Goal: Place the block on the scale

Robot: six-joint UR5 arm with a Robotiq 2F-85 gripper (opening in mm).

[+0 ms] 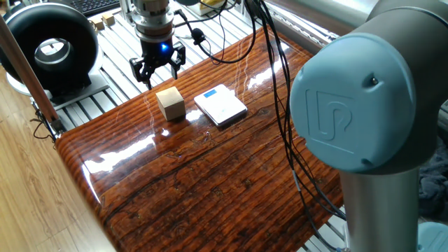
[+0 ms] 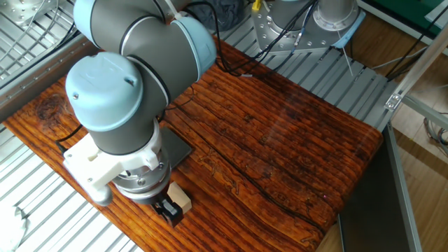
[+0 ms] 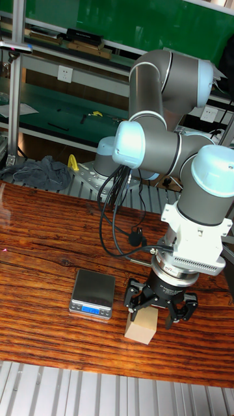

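The block (image 1: 170, 103), a light tan wooden cube, rests on the glossy wooden table near its edge. Beside it, with a small gap, lies the scale (image 1: 220, 105), a flat white square pad with a blue mark. My gripper (image 1: 158, 66) hangs open just above the block, offset toward the table edge, with nothing between its fingers. In the tall fixed view the gripper (image 3: 159, 309) spreads its dark fingers over the block (image 3: 143, 324), and the scale (image 3: 93, 292) lies to the left. In the other fixed view the arm hides most of the scale; the block (image 2: 180, 199) peeks out by the gripper (image 2: 166, 208).
A round black device (image 1: 50, 49) stands on the slatted metal bench beyond the table edge. Black cables (image 1: 280, 98) trail across the wood from the arm. A keyboard (image 1: 98, 5) lies at the back. The arm's large blue joint (image 1: 364, 112) fills the right of one fixed view.
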